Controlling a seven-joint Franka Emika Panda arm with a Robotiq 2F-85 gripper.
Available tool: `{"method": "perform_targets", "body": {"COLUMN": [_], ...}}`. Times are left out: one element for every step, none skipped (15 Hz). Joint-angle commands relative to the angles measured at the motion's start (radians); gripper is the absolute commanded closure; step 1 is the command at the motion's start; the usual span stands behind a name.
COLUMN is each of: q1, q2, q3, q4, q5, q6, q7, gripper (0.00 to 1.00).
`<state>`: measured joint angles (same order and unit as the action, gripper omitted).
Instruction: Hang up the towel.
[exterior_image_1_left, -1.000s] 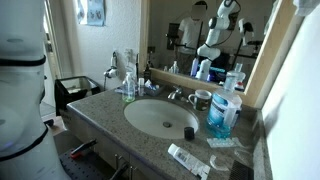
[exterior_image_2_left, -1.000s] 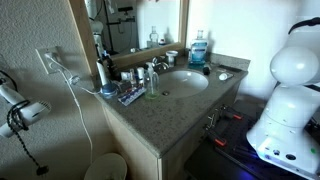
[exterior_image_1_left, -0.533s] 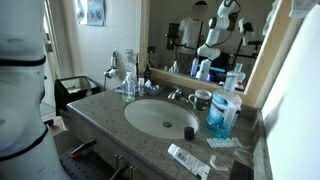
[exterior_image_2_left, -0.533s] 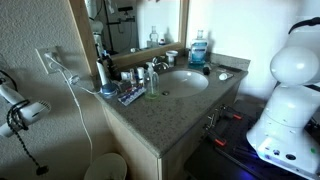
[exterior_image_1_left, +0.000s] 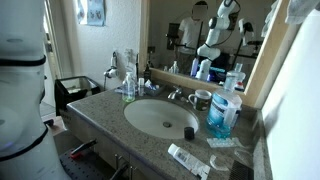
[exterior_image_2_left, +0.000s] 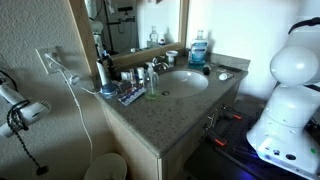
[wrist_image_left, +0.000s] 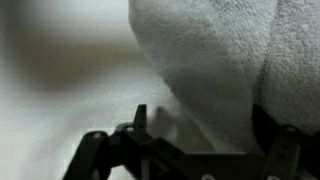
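The white terry towel (wrist_image_left: 210, 60) fills the upper right of the wrist view, hanging in thick folds right in front of the camera. My gripper (wrist_image_left: 215, 125) is open. Its dark fingers (wrist_image_left: 140, 115) stand far apart at the bottom of that view, with the towel's lower fold between them and not pinched. The gripper itself does not show in either exterior view. The arm's reflection (exterior_image_1_left: 215, 30) shows in the mirror, reaching up to the right.
A granite vanity (exterior_image_1_left: 100, 110) holds a sink (exterior_image_1_left: 160, 115), a blue mouthwash bottle (exterior_image_1_left: 220, 115), cups and toiletries. My white base (exterior_image_2_left: 290, 95) stands beside the counter. A hair dryer (exterior_image_2_left: 20, 110) hangs on the wall.
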<state>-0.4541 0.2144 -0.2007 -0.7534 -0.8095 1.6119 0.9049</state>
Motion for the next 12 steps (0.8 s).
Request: {"method": "perform_targets", "body": {"q1": [-0.016,-0.021,-0.028,-0.033,-0.036,-0.041,-0.045,-0.048,-0.053,-0.057,-0.06,-0.065], "q2": [-0.001,-0.002,-0.005,-0.007,-0.007,-0.007,-0.008,-0.008,-0.007,-0.007,-0.007,-0.007], "q3": [0.001,0.003,0.006,0.008,0.008,0.008,0.008,0.007,0.008,0.008,0.007,0.008], "q4": [0.023,0.023,0.022,0.021,0.022,0.025,0.027,0.03,0.035,0.039,0.041,0.045], "q5": [0.046,0.058,0.083,0.108,0.124,0.145,0.166,0.183,0.204,0.223,0.238,0.261], "q6": [-0.028,-0.028,-0.029,-0.028,-0.029,-0.031,-0.031,-0.032,-0.035,-0.036,-0.039,-0.042], "q7": [-0.026,-0.03,-0.038,-0.047,-0.057,-0.064,-0.072,-0.081,-0.086,-0.094,-0.096,-0.1], "gripper": [0.0,0.0,0.0,0.0,0.0,0.0,0.0,0.0,0.0,0.0,0.0,0.0]}}
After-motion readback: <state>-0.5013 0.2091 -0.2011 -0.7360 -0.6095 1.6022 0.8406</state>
